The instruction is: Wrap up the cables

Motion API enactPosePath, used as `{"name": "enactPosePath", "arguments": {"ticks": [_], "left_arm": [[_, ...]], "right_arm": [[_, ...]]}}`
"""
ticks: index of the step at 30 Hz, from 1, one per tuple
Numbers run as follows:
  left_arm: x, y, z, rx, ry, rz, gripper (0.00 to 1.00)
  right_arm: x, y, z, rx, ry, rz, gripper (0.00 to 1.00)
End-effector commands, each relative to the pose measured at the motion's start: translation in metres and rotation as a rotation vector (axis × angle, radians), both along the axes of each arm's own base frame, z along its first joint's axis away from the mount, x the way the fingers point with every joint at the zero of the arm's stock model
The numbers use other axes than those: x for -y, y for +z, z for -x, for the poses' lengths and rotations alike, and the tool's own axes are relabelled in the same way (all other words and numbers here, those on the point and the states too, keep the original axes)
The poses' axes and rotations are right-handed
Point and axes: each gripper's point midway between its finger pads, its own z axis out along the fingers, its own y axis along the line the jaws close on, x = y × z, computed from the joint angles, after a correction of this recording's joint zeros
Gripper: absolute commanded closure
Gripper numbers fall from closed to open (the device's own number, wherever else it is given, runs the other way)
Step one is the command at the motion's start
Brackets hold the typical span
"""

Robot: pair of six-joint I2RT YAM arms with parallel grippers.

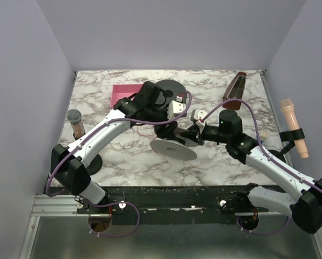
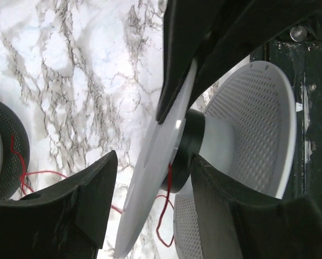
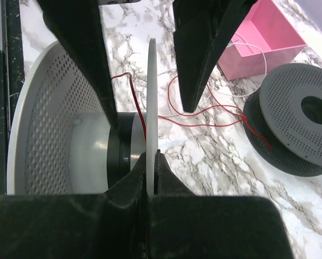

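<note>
Clamps the white spool [image 3: 47, 118] by its flange in the right gripper [image 3: 150, 162], jaws narrow. Straddles that flange with the left gripper [image 2: 154, 159], jaws wide. Trails the cables [image 3: 256, 133] slack over the bench [image 3: 215, 178], frame centre, to the grey spool [image 3: 282, 124]. Risks snagging or snapping the thread if turned against that slack.

You've got a white spool [image 3: 47, 97] dotted with a fine mesh of holes, its hub [image 3: 120, 145] white with a black band. The dark grey spool [image 3: 290, 135] is dotted alike. The wire [image 3: 256, 133] is dark red, the box [image 3: 263, 38] pink, the table [image 1: 134, 162] white marble veined grey.
</note>
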Motion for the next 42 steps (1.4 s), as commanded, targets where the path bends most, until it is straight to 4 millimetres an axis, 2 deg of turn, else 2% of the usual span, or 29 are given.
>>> {"name": "enactPosePath", "arguments": {"ticks": [1,4,8,17,20,23,26,31,34,35,36,38,40,42], "left_arm": [[-0.005,0.013,0.006,-0.005,-0.007,0.039,0.36],[0.0,0.017,0.001,0.015,0.011,0.045,0.43],[0.006,0.01,0.014,-0.011,-0.033,0.025,0.48],[0.003,-0.007,0.015,-0.006,-0.042,-0.019,0.5],[0.002,-0.014,0.016,0.005,-0.052,-0.041,0.58],[0.0,-0.02,0.016,0.012,-0.059,-0.058,0.73],[0.0,-0.019,0.015,0.007,-0.048,-0.059,1.0],[0.001,-0.016,0.014,-0.024,0.001,-0.052,1.0],[0.002,-0.012,0.004,-0.018,0.093,-0.043,1.0],[0.002,-0.011,-0.004,-0.011,0.145,-0.042,1.0],[0.001,-0.01,-0.012,-0.005,0.199,-0.042,1.0],[-0.005,-0.007,-0.032,0.035,0.329,-0.052,1.0],[-0.01,-0.004,-0.044,0.052,0.417,-0.054,1.0],[-0.015,0.001,-0.053,0.053,0.493,-0.05,1.0]], "right_arm": [[-0.007,0.034,0.002,0.094,0.049,-0.08,0.99],[-0.007,0.033,0.004,0.094,0.059,-0.079,0.99],[-0.007,0.033,0.002,0.095,0.053,-0.078,0.99],[-0.007,0.041,0.002,0.106,0.05,-0.091,0.99],[-0.007,0.046,0.002,0.11,0.047,-0.101,0.99],[-0.006,0.05,0.003,0.113,0.039,-0.11,0.99],[-0.006,0.049,0.002,0.111,0.036,-0.109,0.99],[-0.007,0.046,-0.002,0.096,0.023,-0.109,0.99],[-0.005,0.042,-0.014,0.067,-0.042,-0.103,0.99],[-0.004,0.041,-0.018,0.06,-0.062,-0.101,0.97],[-0.003,0.041,-0.023,0.053,-0.088,-0.1,0.9],[0.0,0.045,-0.036,0.042,-0.155,-0.105,0.66],[0.003,0.046,-0.044,0.039,-0.196,-0.097,0.49],[0.007,0.048,-0.052,0.04,-0.243,-0.097,0.42]]}}
